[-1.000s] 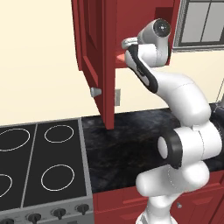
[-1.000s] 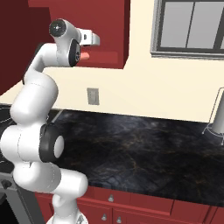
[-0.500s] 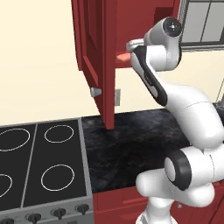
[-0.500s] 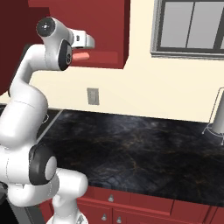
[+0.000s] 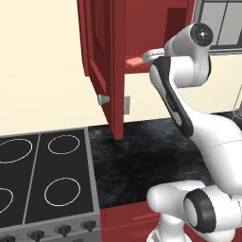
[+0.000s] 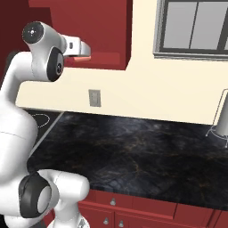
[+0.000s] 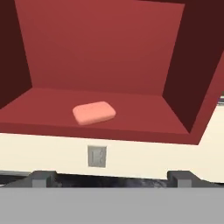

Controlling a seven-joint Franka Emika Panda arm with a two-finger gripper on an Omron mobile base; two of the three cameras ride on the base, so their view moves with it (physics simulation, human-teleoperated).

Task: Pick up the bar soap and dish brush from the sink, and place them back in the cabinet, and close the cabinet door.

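Note:
The bar soap (image 7: pixel 94 112) lies flat on the red floor of the cabinet (image 7: pixel 105 48), salmon pink with rounded corners. From the base views the bar soap (image 5: pixel 134 61) shows as a pink strip at the open cabinet's (image 5: pixel 156 28) front lip. My gripper (image 7: pixel 112 177) is open with nothing between its fingers, and hangs just outside that lip. The hand (image 6: pixel 78 46) sits above the cabinet's bottom edge. The cabinet door (image 5: pixel 101 47) stands wide open towards me, its grey knob (image 5: pixel 103 99) low on it. The dish brush is out of view.
A black marbled counter (image 6: pixel 133 147) runs under the cabinet, with a cooktop (image 5: pixel 42 179) to its left. A wall outlet (image 7: pixel 96 156) sits below the cabinet. A grey paper towel holder (image 6: pixel 221 122) stands at the far right, under a window (image 6: pixel 196 26).
The hand has drawn back from the cabinet and the arm's upper joints have swung away from it. The bar soap stays on the cabinet floor. The gripper stays open.

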